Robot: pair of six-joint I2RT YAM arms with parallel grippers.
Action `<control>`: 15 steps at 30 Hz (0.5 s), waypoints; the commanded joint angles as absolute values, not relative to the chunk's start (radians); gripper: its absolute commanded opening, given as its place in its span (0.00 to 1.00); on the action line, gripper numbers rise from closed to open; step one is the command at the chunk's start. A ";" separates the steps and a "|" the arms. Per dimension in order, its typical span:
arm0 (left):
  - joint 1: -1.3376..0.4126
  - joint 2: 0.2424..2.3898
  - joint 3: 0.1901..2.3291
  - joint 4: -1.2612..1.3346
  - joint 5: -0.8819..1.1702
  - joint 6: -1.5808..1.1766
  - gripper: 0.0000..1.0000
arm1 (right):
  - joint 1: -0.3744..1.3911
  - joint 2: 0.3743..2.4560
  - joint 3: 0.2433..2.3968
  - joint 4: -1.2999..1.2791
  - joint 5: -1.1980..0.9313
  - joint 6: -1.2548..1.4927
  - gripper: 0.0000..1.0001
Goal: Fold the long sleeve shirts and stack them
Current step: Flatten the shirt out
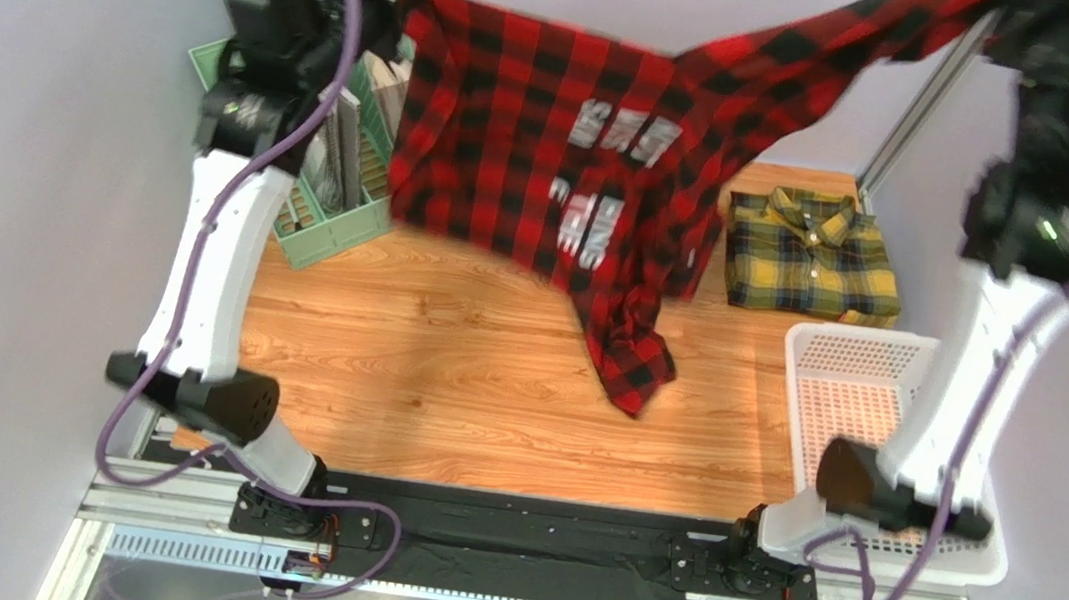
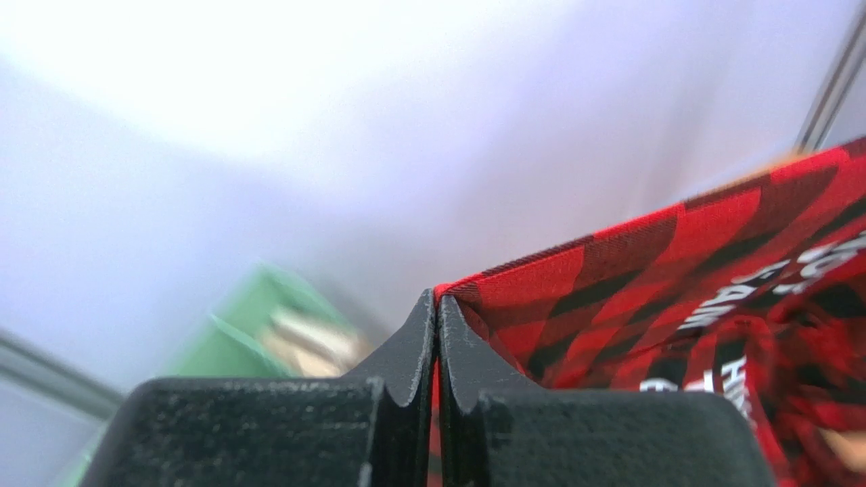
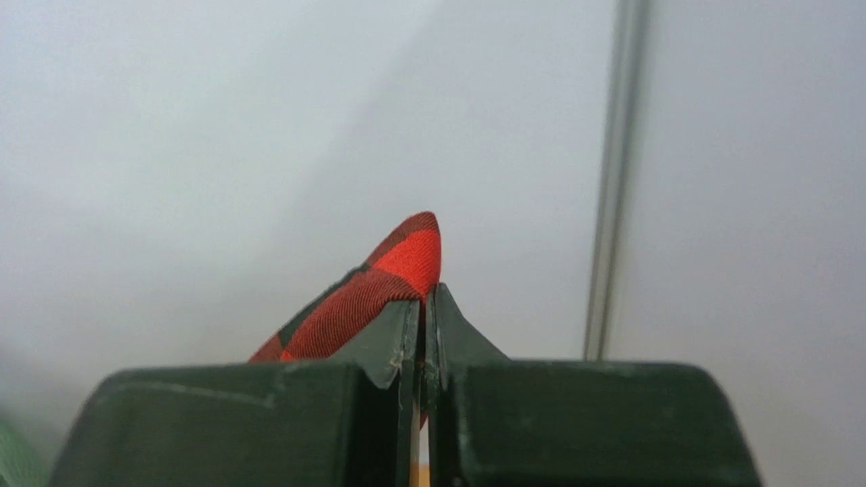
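Pale lilac walls close in a wood-grain table [image 1: 482, 415] with both arms raised high over its far half. Strung between them in the air is the red-and-black shirt [image 1: 515, 132], its white block letters facing the overhead camera and one sleeve dangling toward the middle of the table; whether the cuff touches the wood I cannot tell. The left gripper [image 2: 437, 309] is clamped tight on a corner of the check cloth, and the right gripper [image 3: 424, 304] is pinched just as tight on a fold of red fabric that pokes past its tips.

On the far right of the table lies the yellow-and-green shirt [image 1: 811, 253], already a neat rectangle with the collar on top, just beyond a white basket [image 1: 849, 381]. By my reading, one shirt is done and the red one has not been started: it needs to be laid flat, folded, then set on the yellow one.

Only the overhead view shows the full spread of the hanging shirt, the folded shirt, the basket and a green crate [image 1: 314, 237] at the far left. The left wrist view adds the pinch itself, some of the lettering, and a blurred glimpse of the crate. The right wrist view gives only the cloth tip against a bare wall and a metal post [image 3: 608, 172].
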State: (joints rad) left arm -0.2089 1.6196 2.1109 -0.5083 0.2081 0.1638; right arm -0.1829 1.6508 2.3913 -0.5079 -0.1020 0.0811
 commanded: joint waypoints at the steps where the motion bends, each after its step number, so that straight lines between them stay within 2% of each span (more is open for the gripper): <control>1: -0.206 1.408 2.200 -0.354 0.262 0.144 0.00 | -0.242 1.266 2.286 -0.166 -0.124 0.196 0.00; 2: -0.206 1.355 2.175 -0.368 0.320 0.167 0.00 | -0.242 1.231 2.242 -0.164 -0.153 0.175 0.00; 4: -0.206 1.274 1.974 -0.377 0.412 0.254 0.00 | -0.244 1.110 2.061 -0.196 -0.270 0.138 0.00; 6: -0.206 1.146 1.718 -0.420 0.492 0.346 0.00 | -0.242 1.024 1.842 -0.286 -0.419 0.014 0.00; 7: -0.206 1.105 1.636 -0.521 0.579 0.506 0.00 | -0.242 0.943 1.772 -0.340 -0.473 -0.048 0.00; 8: -0.206 1.021 1.552 -0.563 0.597 0.558 0.00 | -0.244 0.901 1.703 -0.397 -0.536 -0.219 0.00; 9: -0.207 0.975 1.375 -0.610 0.600 0.595 0.00 | -0.242 0.861 1.548 -0.523 -0.639 -0.297 0.00; 10: -0.206 0.933 1.292 -0.658 0.645 0.641 0.00 | -0.244 0.810 1.482 -0.584 -0.679 -0.377 0.00; 11: -0.209 0.866 1.161 -0.719 0.672 0.776 0.00 | -0.242 0.731 1.420 -0.663 -0.731 -0.569 0.00; 12: -0.209 0.832 1.099 -0.792 0.687 0.799 0.00 | -0.244 0.688 1.367 -0.836 -0.826 -0.663 0.00; 15: -0.209 0.732 0.910 -0.929 0.706 0.916 0.00 | -0.241 0.569 1.221 -1.123 -0.939 -0.907 0.00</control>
